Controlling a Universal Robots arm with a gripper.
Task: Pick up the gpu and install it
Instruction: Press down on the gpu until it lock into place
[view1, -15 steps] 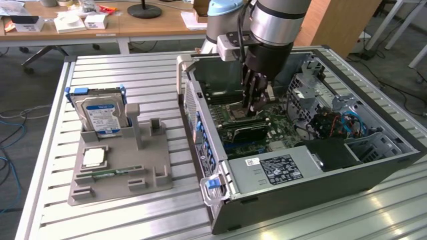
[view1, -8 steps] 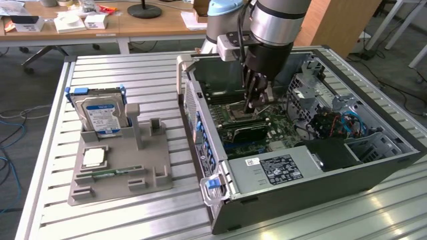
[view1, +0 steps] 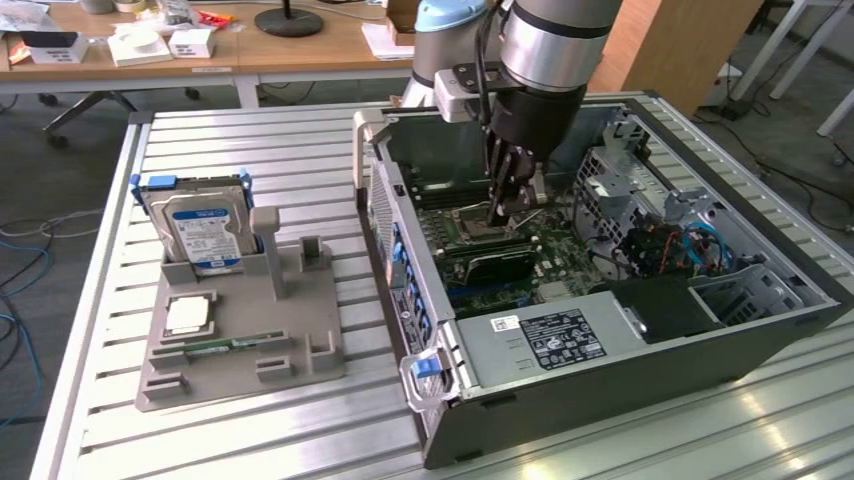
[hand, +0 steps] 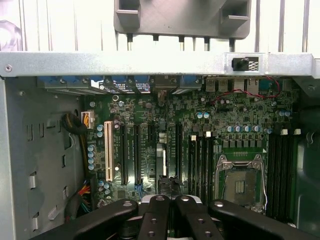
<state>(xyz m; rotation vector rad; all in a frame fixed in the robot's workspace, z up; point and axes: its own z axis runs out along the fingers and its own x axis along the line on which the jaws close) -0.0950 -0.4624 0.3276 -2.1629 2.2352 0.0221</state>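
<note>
The gpu (view1: 497, 264) is a thin black card standing on edge on the motherboard (view1: 534, 285) inside the open computer case (view1: 627, 370). In the wrist view the gpu (hand: 160, 160) is seen edge-on in a slot between the long black connectors. My gripper (view1: 514, 212) hangs straight down into the case just behind the card, and its fingers (hand: 155, 216) are shut together with nothing between them. I cannot tell whether the fingertips touch the card's top edge.
A grey parts holder (view1: 240, 360) lies on the slatted table at the exterior view's left, with a silver hard drive (view1: 200, 232), a square chip (view1: 187, 316) and a green memory stick (view1: 220, 346). The CPU socket (hand: 240, 183), drive cage (view1: 627, 170) and cables (view1: 674, 250) crowd the case.
</note>
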